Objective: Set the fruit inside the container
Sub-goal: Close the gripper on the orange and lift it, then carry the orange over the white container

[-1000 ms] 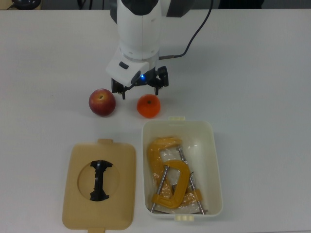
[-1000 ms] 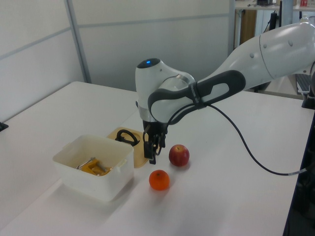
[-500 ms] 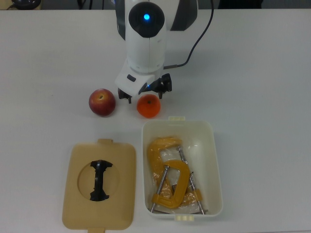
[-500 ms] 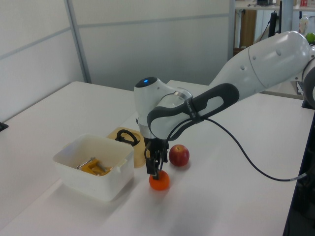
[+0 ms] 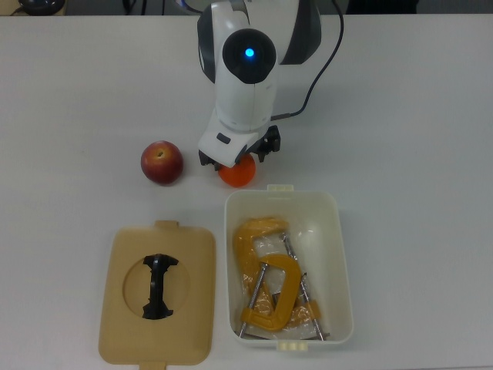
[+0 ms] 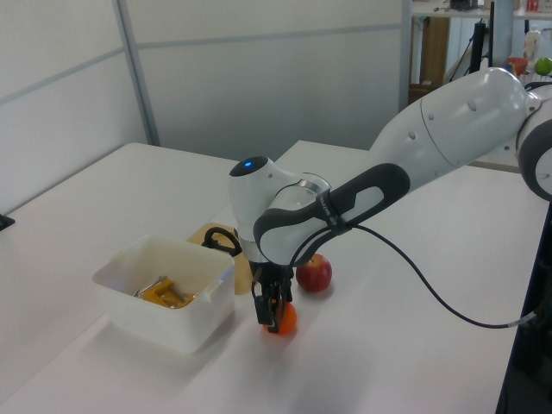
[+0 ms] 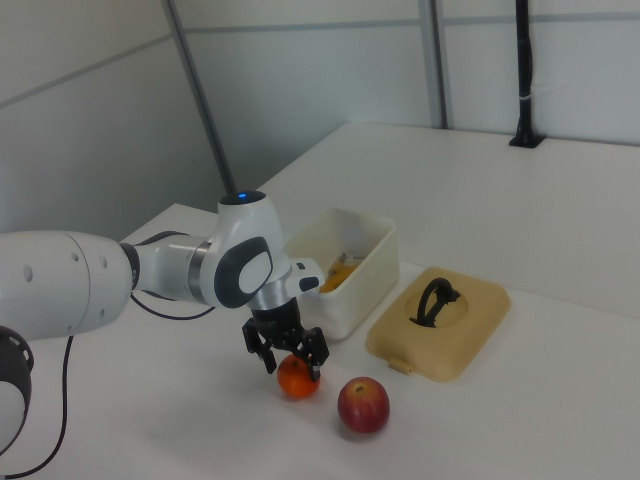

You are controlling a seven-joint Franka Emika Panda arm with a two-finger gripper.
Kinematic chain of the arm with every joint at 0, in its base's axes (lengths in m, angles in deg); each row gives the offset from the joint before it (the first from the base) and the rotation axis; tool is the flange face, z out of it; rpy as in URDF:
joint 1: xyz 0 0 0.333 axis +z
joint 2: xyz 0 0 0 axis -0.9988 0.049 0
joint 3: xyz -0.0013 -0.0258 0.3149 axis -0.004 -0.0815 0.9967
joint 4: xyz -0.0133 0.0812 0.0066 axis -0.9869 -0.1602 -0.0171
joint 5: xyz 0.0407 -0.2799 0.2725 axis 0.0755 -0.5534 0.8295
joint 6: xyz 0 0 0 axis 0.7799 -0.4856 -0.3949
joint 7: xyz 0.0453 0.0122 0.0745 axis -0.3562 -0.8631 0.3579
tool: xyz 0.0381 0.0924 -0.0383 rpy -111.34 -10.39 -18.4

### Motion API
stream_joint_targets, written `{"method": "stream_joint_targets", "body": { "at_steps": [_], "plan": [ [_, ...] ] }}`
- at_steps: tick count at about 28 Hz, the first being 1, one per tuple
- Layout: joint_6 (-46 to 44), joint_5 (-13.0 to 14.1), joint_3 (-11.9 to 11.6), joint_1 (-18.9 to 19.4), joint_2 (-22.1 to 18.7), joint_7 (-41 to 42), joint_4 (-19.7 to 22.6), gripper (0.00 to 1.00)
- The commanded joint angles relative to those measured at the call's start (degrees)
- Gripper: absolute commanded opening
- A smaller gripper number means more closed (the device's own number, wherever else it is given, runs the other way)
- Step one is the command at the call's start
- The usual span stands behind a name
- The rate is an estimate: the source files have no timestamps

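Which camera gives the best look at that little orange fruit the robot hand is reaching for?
The right view: the mandarin shows almost whole on the table, with the gripper straddling it. In the top view the arm hides its back edge. In the left view the fingers cover part of it.

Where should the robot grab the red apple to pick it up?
Around its round middle, coming straight down from above, I think. The apple sits upright with its stem dimple up and open table around it, so the fingers could close on its two widest sides.
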Motion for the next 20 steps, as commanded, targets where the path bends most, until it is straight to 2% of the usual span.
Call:
{"method": "stream_joint_targets", "body": {
  "at_steps": [1,2,3,11,13,17,18,20],
  "plan": [
    [1.5,-1.5,-0.3,0.6,-0.2,-0.4,0.5,0.27],
    [1.5,-1.5,-0.3,0.6,-0.2,-0.3,0.3,0.06],
    [1.4,-1.4,-0.3,0.6,-0.2,-0.3,0.3,0.0],
    [-1.3,-0.8,-0.3,0.5,-1.7,-0.3,-0.1,0.0],
    [-3.3,-0.6,-0.3,0.3,-2.4,-0.3,-1.6,0.0],
    [-6.0,2.4,-0.9,0.1,-3.2,-0.2,-5.1,0.0],
    [-6.6,4.7,-1.1,-0.1,-3.6,0.4,-6.8,0.0],
    [-6.5,6.9,-1.2,-1.0,-3.8,0.8,-8.6,0.0]
  ]
}}
